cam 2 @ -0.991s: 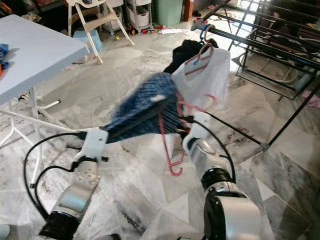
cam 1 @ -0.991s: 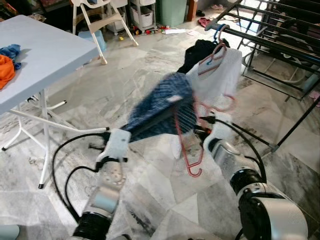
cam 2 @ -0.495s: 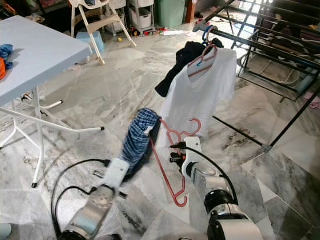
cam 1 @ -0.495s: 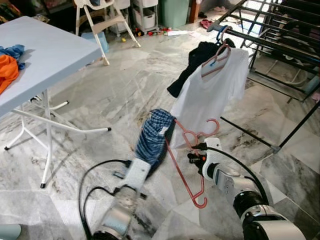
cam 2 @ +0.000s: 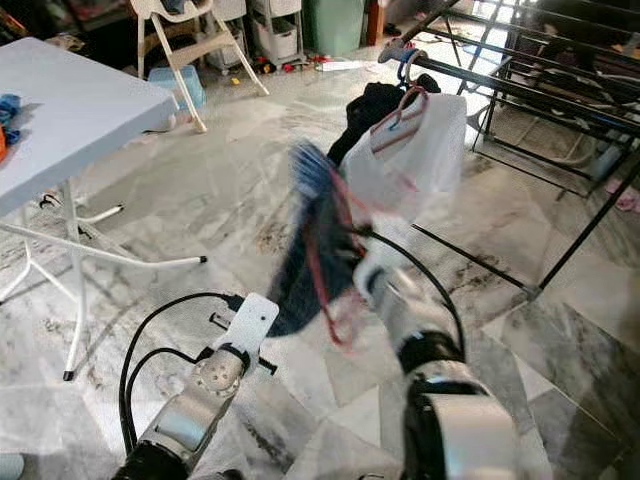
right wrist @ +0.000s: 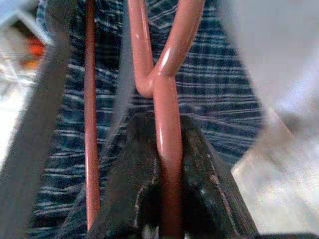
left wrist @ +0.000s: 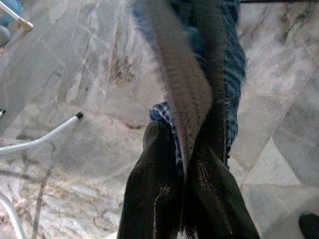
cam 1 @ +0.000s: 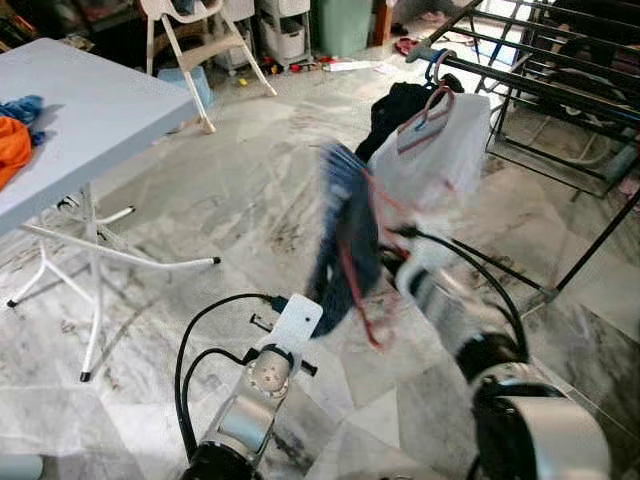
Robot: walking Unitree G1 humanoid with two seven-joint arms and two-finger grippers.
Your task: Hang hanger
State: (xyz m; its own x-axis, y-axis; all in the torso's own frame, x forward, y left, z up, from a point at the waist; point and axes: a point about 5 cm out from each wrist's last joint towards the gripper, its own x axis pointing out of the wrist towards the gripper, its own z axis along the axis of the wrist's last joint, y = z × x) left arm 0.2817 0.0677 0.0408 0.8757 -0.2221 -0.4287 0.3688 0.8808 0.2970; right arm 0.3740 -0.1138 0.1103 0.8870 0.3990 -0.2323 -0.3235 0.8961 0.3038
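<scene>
Mid-carry, nothing hung yet. Right claw (right wrist: 167, 199) is clamped on the red hanger (right wrist: 164, 99), wire pinched between both fingers, as the right wrist view shows clearly. Left claw (left wrist: 187, 189) is closed on the lower edge of the blue plaid cloth (cam 1: 345, 235), fabric bunched between the fingers. From the head views, hanger and cloth are up in the air between the two arms, blurred by motion, just in front of the white shirt (cam 1: 440, 150) already hanging on the rack (cam 1: 520, 85). Can't tell from the blur whether the cloth is properly seated on the hanger shoulders or just draped against it; in the right wrist view the plaid sits right behind the wire. Hook end isn't readable here, so its orientation is unknown. Black garment (cam 1: 395, 105) hangs behind the shirt on the same rail. My read: the step in hand is getting the loaded hanger toward the rail. Next move needs the right arm to lift the hook above the bar, next to the shirt's hanger, then lower it on; the left claw should let go of the cloth before or during that, else it'll drag the garment off or tilt the hanger. Risk: snagging the white shirt on approach. Surface (cam 1: 90, 110) with orange and blue clothes is off to the left, not involved.
</scene>
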